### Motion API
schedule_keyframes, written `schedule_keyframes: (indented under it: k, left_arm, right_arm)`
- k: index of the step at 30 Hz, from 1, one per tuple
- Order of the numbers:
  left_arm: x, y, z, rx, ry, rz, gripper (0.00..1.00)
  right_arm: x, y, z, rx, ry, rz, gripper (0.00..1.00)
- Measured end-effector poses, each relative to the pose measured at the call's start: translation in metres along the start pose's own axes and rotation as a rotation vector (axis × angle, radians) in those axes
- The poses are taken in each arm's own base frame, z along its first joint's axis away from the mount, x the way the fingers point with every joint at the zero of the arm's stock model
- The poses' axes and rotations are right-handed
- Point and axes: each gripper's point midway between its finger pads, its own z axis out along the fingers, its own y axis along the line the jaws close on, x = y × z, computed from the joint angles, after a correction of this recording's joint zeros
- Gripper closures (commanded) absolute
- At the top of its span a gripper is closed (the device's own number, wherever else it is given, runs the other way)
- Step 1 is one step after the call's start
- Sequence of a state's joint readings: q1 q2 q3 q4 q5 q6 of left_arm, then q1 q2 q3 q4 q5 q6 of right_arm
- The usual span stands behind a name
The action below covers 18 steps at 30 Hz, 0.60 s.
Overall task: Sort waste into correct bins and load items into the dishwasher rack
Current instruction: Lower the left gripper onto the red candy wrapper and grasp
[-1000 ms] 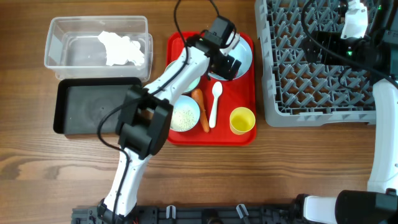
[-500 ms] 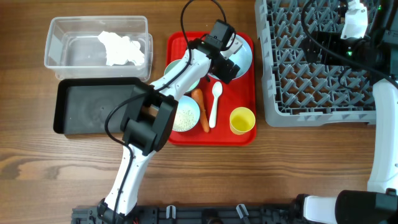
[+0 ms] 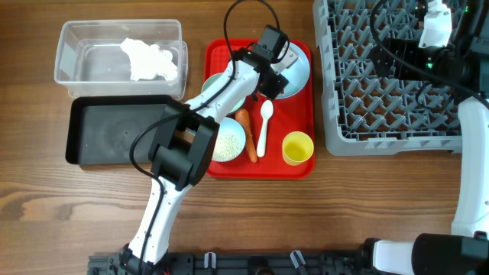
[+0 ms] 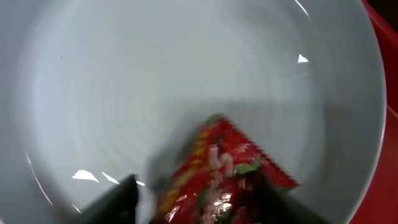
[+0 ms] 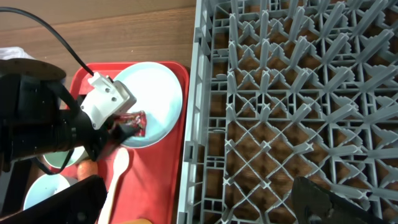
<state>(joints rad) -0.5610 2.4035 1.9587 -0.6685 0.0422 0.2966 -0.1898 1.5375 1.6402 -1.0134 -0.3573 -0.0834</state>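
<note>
left pincer point(image 4: 199, 205) is closing around the wrapper point(image 4: 224, 174) on the plate point(image 4: 186, 81), grip unconfirmed; next, lifting it toward a bin.

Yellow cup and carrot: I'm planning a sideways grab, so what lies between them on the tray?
The white spoon lies between the carrot and yellow cup, seen overhead.

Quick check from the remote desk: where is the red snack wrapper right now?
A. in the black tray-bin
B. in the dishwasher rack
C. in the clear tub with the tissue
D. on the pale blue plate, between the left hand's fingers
D: the left wrist view shows the red snack wrapper lying on the pale blue plate, with the left hand straddling it.
</note>
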Motion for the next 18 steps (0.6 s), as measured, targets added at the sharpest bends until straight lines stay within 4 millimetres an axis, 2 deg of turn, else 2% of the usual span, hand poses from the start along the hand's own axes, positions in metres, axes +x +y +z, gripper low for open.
schedule_keyframes:
  k: [2, 4, 6, 18]
  left_arm:
    - [0.0, 0.0, 0.0, 0.0, 0.0, 0.002, 0.74]
    - [-0.001, 0.001, 0.0, -0.003, -0.002, -0.001, 0.89]
    - [-0.002, 0.002, 0.0, -0.008, -0.008, -0.011, 0.96]
    - [0.0, 0.017, -0.003, -0.096, -0.001, -0.148, 0.96]
  right_arm:
    - [0.0, 0.0, 0.0, 0.0, 0.0, 0.0, 0.02]
    - [0.0, 0.0, 0.0, 0.0, 0.0, 0.0, 0.02]
    - [0.0, 0.0, 0.0, 0.0, 0.0, 0.0, 0.02]
    - [0.001, 0.0, 0.0, 0.0, 0.005, 0.002, 0.02]
